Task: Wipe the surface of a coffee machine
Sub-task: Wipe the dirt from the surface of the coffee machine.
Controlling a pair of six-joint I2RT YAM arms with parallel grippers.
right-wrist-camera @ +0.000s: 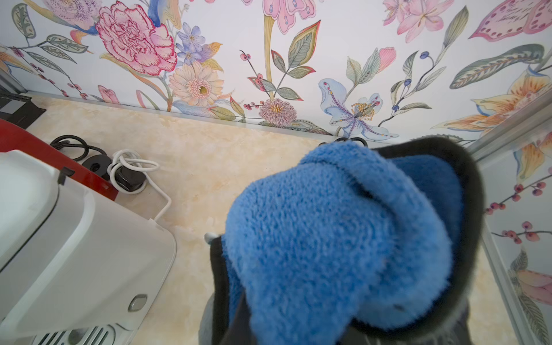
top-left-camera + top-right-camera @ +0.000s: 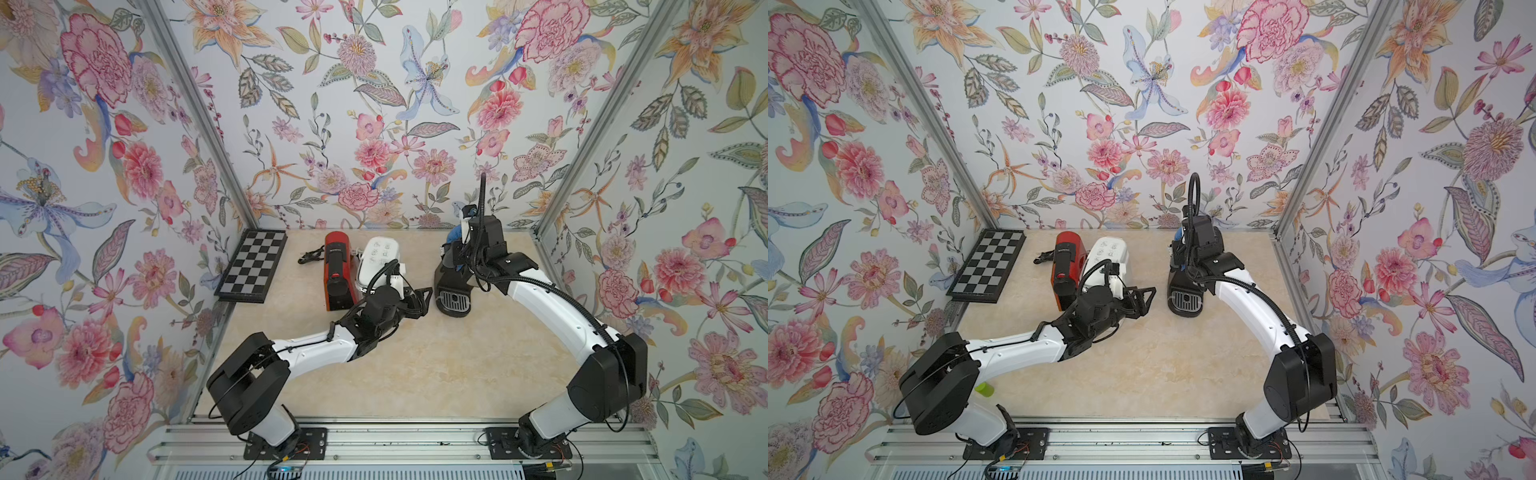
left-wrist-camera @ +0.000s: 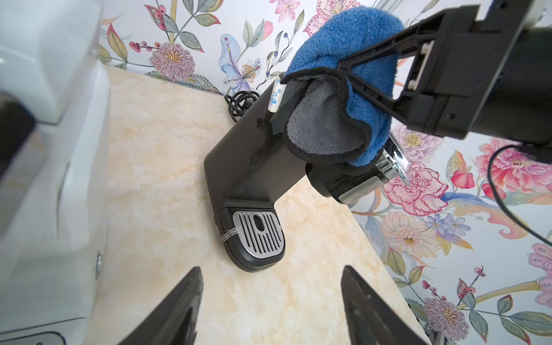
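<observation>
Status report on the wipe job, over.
Right gripper shut on blue fluffy cloth, cloth on top of black coffee machine. Left gripper open, empty, facing its grilled drip tray. White plastic appliance alongside, not blocking.

The cloth [image 3: 337, 74] is showing blue pile, a grey face and black edging. The black machine [image 3: 248, 155] is wearing a silver slotted grille [image 3: 258, 236]. The red machine [image 2: 332, 246] and white machine [image 2: 380, 266] are showing plain colours. The board [image 2: 252, 266] is showing black-and-grey checks, the counter [image 2: 457, 365] cream marbling, the walls [image 2: 374, 104] pastel florals.

Top views overlook whole table [image 2: 415, 374]; close wrist views share the cloth [image 3: 328, 44]
</observation>
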